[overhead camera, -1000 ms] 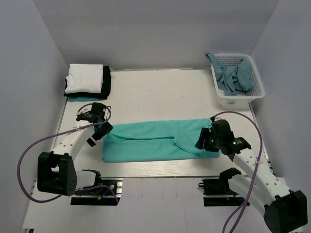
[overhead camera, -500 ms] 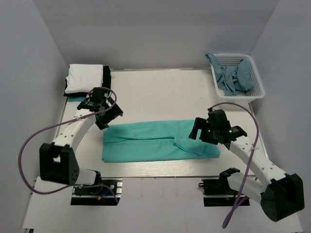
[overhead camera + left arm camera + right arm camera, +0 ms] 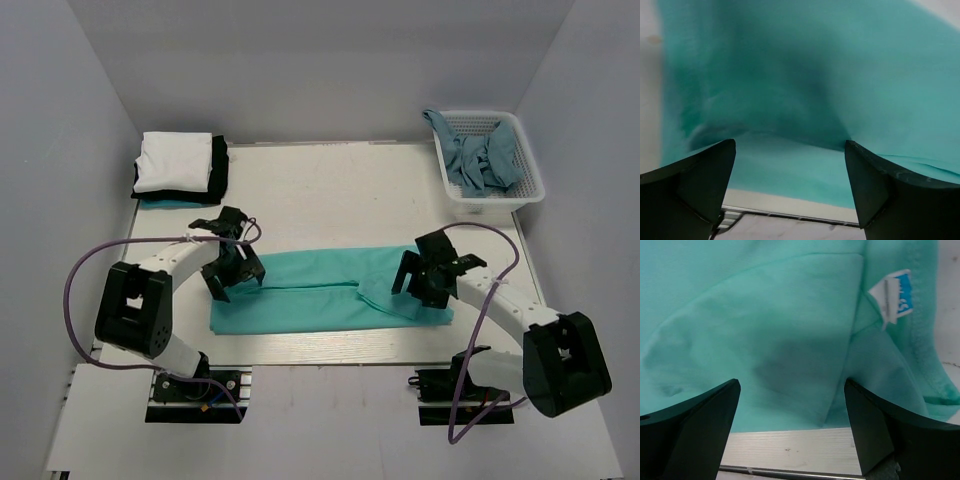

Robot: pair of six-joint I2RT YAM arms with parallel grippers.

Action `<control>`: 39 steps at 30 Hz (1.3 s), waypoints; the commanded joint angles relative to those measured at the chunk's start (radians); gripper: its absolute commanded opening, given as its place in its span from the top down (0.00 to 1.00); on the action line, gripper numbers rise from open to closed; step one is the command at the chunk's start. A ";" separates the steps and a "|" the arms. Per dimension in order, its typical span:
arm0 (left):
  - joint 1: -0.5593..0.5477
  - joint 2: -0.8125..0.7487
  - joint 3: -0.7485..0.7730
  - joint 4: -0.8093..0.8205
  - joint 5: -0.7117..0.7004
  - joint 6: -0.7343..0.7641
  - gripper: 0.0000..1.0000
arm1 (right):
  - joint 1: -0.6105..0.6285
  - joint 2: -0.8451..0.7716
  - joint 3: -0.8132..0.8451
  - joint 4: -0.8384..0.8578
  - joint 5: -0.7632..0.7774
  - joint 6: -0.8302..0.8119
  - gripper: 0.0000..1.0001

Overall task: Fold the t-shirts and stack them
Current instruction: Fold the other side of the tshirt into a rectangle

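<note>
A turquoise-green t-shirt (image 3: 320,290) lies folded into a long strip across the middle of the table. My left gripper (image 3: 232,270) is open over its left end; the left wrist view shows green cloth (image 3: 805,90), the table's edge and a metal rail between the spread fingers. My right gripper (image 3: 425,275) is open over the right end, above the collar and its small blue and white neck label (image 3: 897,295). A folded stack, white shirt (image 3: 172,160) on a black one (image 3: 218,170) with a teal one (image 3: 160,203) beneath, sits at the back left.
A white lattice basket (image 3: 528,190) at the back right holds crumpled blue-grey cloth (image 3: 480,160). The table's near edge and a metal rail (image 3: 790,472) lie just below the shirt. Grey walls close in the sides and back.
Both arms have swung inward and lowered over the shirt's ends. The left gripper moved from beside the stack down onto the left end; the right gripper moved a little left over the collar.
</note>
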 commanded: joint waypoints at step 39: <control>0.074 -0.010 0.102 -0.222 -0.233 -0.647 0.37 | -0.015 0.078 0.029 -0.082 0.096 -0.029 0.10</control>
